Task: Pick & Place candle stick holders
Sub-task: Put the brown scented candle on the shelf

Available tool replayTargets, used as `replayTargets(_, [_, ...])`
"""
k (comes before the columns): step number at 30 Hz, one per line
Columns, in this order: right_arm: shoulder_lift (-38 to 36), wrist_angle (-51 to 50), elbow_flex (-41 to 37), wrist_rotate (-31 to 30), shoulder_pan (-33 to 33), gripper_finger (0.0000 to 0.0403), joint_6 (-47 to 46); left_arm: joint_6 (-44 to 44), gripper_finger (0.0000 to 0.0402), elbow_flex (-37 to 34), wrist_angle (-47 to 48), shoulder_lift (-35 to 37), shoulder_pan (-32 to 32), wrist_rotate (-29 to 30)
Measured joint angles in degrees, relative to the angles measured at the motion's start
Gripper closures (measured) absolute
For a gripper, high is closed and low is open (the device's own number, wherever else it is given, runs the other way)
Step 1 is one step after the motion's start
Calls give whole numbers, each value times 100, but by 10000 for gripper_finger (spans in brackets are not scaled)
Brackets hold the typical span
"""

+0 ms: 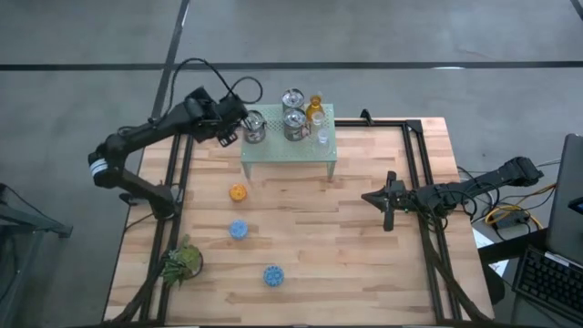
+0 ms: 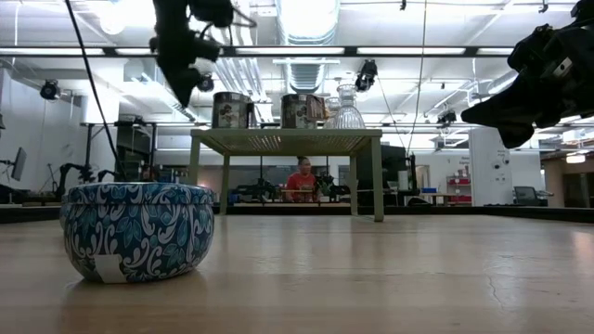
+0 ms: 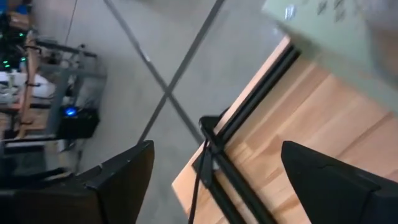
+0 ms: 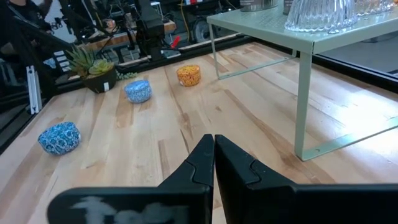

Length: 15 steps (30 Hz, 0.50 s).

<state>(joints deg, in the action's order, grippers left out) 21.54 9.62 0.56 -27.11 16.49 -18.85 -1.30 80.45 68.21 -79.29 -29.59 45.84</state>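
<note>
Candle stick holders are split between the pale-green mesh stand (image 1: 288, 146) and the bare wooden table (image 1: 364, 255). On the stand sit three silvery metal holders: one (image 1: 254, 126) at its corner nearest the left gripper (image 1: 228, 134), two more (image 1: 293, 98) (image 1: 295, 123) beyond it, then the amber glass holder (image 1: 315, 106) and clear glass holders (image 2: 346, 109) farther from that gripper. The left gripper hovers just beside the nearest silvery holder, off the stand's edge, its fingers (image 3: 112, 183) spread apart with nothing between them; it looks to have just set that holder down. Not yet placed, judging by how things lie: the orange holder (image 1: 238, 192) and two blue holders (image 1: 239, 229) (image 1: 273, 274), all on the table well away from the left gripper, toward the green plant (image 1: 182, 261). The right gripper (image 1: 388, 206) waits over the table's far side, well apart from every holder, its fingers pressed together and empty. By my reckoning roughly two thirds is done
</note>
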Motion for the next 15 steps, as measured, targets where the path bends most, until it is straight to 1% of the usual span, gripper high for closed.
replayTargets(3, [0, 1, 0, 0, 0, 394, -2, -197, 54, -491, -82, 37, -53, 174])
replayTargets(5, [0, 1, 0, 0, 0, 394, -2, -172, 63, -763, -85, 12, -69, 610])
replayTargets(7, [0, 1, 0, 0, 0, 394, -2, -120, 82, -971, -130, 25, -84, 960])
replayTargets(9, [0, 1, 0, 0, 0, 394, -2, -105, 114, -1111, -152, 61, -101, 1105])
replayTargets(11, [0, 1, 0, 0, 0, 394, -2, -88, 157, -1169, -198, 89, -111, 1158])
replayTargets(15, [0, 1, 0, 0, 0, 394, -2, 53, 262, -1191, -395, 236, -117, 1168])
